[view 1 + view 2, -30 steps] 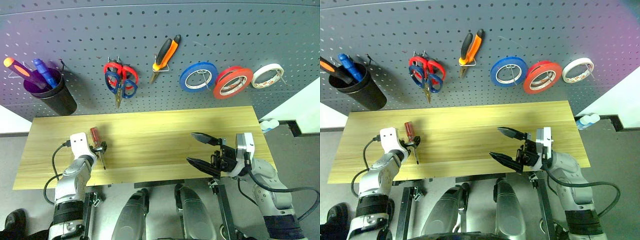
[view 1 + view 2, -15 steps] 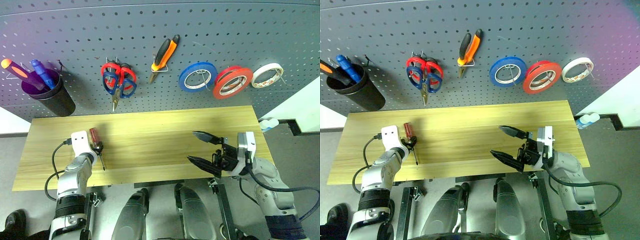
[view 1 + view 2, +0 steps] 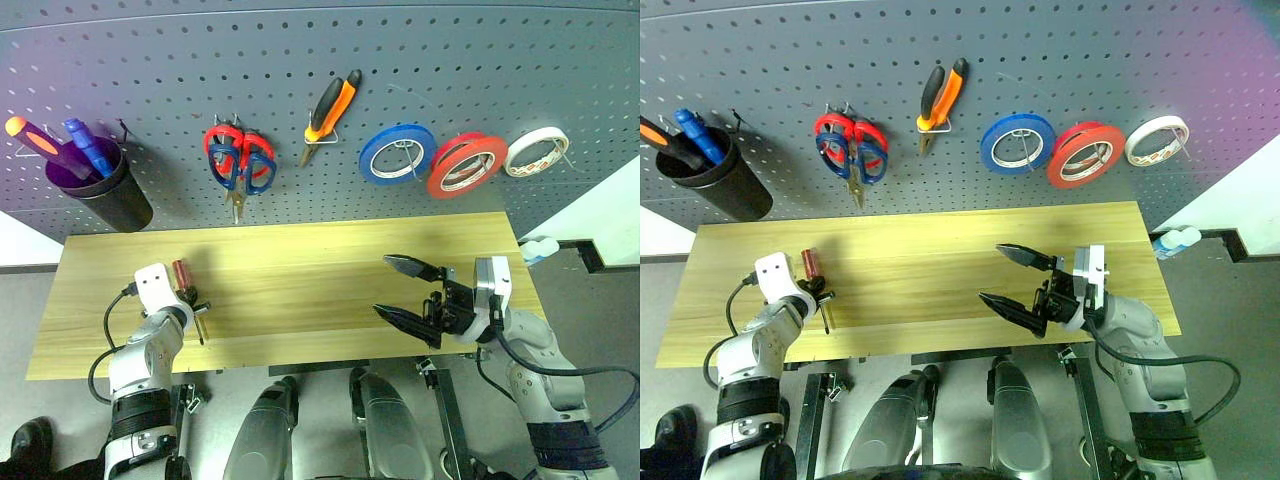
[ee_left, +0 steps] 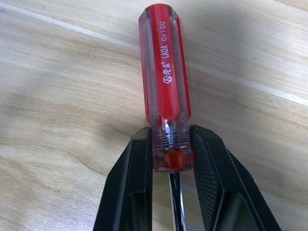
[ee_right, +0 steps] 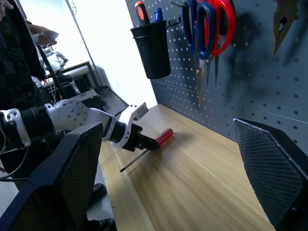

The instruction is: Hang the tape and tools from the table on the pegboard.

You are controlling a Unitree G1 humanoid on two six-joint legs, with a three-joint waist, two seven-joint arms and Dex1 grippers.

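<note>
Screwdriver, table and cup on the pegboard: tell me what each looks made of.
Screwdriver: handle looks like glossy clear plastic over a red core, with white printed lettering and highlights; the shaft looks like dark metal. It is clamped in the left pincer.
Table: light wood or wood-look laminate, matte, with visible grain lines.
Cup: probably black plastic, smooth with a dull sheen.

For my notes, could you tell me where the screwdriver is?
The screwdriver lies on the table's left end, its handle clamped by the left gripper.

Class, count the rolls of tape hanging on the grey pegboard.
4, side by side on hooks at the pegboard's right: blue roll, two red rolls, white roll.
</note>
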